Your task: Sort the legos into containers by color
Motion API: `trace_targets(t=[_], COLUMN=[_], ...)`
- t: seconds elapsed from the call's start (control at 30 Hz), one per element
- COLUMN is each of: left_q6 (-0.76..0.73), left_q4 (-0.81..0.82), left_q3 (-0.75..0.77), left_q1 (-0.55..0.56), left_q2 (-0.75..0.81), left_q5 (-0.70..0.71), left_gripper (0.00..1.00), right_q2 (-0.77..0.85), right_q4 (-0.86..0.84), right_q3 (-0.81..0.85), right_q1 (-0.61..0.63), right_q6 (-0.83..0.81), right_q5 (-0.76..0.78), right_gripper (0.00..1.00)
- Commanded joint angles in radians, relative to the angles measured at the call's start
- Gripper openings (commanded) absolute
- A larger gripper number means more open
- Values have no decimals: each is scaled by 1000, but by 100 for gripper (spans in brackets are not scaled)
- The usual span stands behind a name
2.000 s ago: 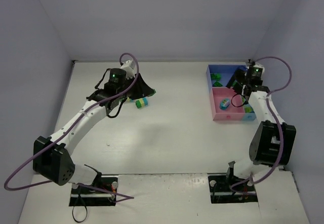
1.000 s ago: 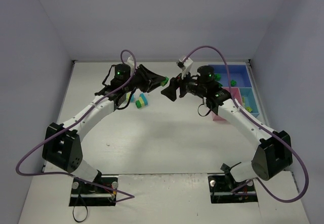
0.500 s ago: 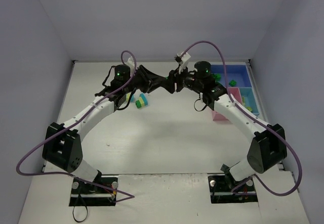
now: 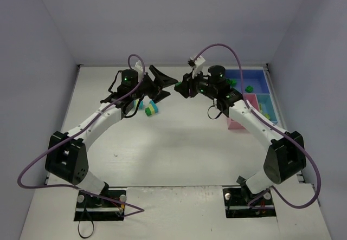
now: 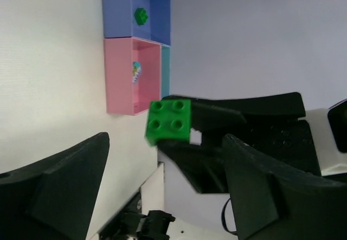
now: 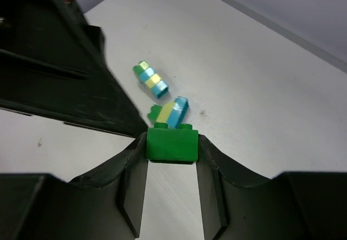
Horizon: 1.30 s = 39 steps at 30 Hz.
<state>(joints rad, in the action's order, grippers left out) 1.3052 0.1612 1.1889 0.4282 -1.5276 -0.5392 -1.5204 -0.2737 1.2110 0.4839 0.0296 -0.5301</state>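
right pincer on studded brick (glossy)

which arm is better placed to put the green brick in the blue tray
Right: the right end effector grips the green brick, nearer the blue tray; the left end effector is open, empty.

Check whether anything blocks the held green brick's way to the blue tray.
Nothing visible does. The green brick sits clamped in the right gripper; the open left gripper is on the far side from the blue tray.

Green brick, pink tray, blue tray
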Motion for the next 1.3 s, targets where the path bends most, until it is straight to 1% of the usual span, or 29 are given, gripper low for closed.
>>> trace_targets(t=[0.0, 0.03, 0.1, 0.13, 0.17, 0.2, 0.23, 0.27, 0.3, 0.37, 0.4, 0.43, 0.47, 0.5, 0.53, 0.6, 0.63, 0.7, 0.77, 0.8, 0.9, 0.93, 1.03, 1.13, 1.17, 1.2, 1.27], left_q6=[-61, -110, -162, -226, -265, -312, -418, -470, -568, -654, -694, -765, -797, -867, -897, -978, -1000, -1057, -1099, -1147, -1237, -1260, -1360, -1438, -1452, -1481, -1514], left_q4=[-30, -57, -135, -159, -205, -276, -320, -354, -414, -468, -501, -520, -547, -555, -565, -588, -591, -583, -585, -585, -578, -580, -589, -607, -617, -623, -637], left_q3=[23, 26, 28, 29, 31, 44, 57, 69, 83, 95, 95, 100, 103, 106, 107, 115, 118, 120, 133, 139, 159, 166, 190, 224, 236, 257, 271], left_q1=[-35, -58, -80, -101, -108, -112, -114, -115, -114, -114, -114, -115, -112, -112, -111, -108, -106, -97, -83, -63, -33, -16, -6, -6, -8, -9, -14], left_q2=[47, 53, 75, 83, 96, 101, 103, 103, 100, 89, 84, 80, 69, 61, 55, 29, 14, -2, -31, -42, -94, -123, -186, -250, -265, -282, -321], left_q5=[18, 27, 62, 76, 88, 117, 137, 152, 168, 185, 186, 197, 200, 202, 208, 219, 238, 252, 262, 269, 309, 318, 335, 363, 376, 381, 383], left_gripper=[81, 82, 82, 82, 82, 82, 82, 82, 82, 82, 82, 82, 82, 82, 82, 82, 82, 82, 82, 82, 82, 82, 82, 78, 70, 66, 63], right_q2=[8, 0, -14, -20, -32, -61, -79, -96, -139, -184, -231, -254, -298, -319, -339, -389, -420, -437, -432, -425, -373, -354, -276, -167, -147, -127, -69], right_q4=[-38, -16, -7, -1, 5, 16, 33, 37, 42, 60, 68, 82, 85, 90, 91, 108, 120, 148, 157, 160, 168, 168, 169, 169, 168, 168, 168], right_q3=[1, 2, 2, 4, 19, 34, 50, 64, 97, 133, 151, 186, 202, 231, 246, 280, 318, 350, 371, 371, 360, 352, 315, 259, 228, 213, 184], right_q1=[-60, -80, -157, -184, -212, -267, -293, -320, -370, -418, -438, -473, -479, -519, -528, -541, -547, -550, -550, -550, -548, -548, -542, -527, -519, -504, -490], right_q6=[-22, -22, -11, -7, -5, -5, -4, -2, 4, 33, 44, 70, 78, 84, 90, 87, 82, 69, 55, 50, 52, 53, 87, 138, 150, 165, 174], right_q5=[108, 172, 240, 280, 344, 375, 407, 438, 446, 469, 488, 498, 499, 486, 481, 472, 472, 472, 466, 446, 412, 377, 329, 291, 277, 271, 245], right_gripper=[0, 0, 0, 0, 0, 0, 1, 2, 7, 12, 15, 15, 17, 18, 19, 29, 40, 51, 62, 64, 66, 67, 68, 69, 69, 69, 69])
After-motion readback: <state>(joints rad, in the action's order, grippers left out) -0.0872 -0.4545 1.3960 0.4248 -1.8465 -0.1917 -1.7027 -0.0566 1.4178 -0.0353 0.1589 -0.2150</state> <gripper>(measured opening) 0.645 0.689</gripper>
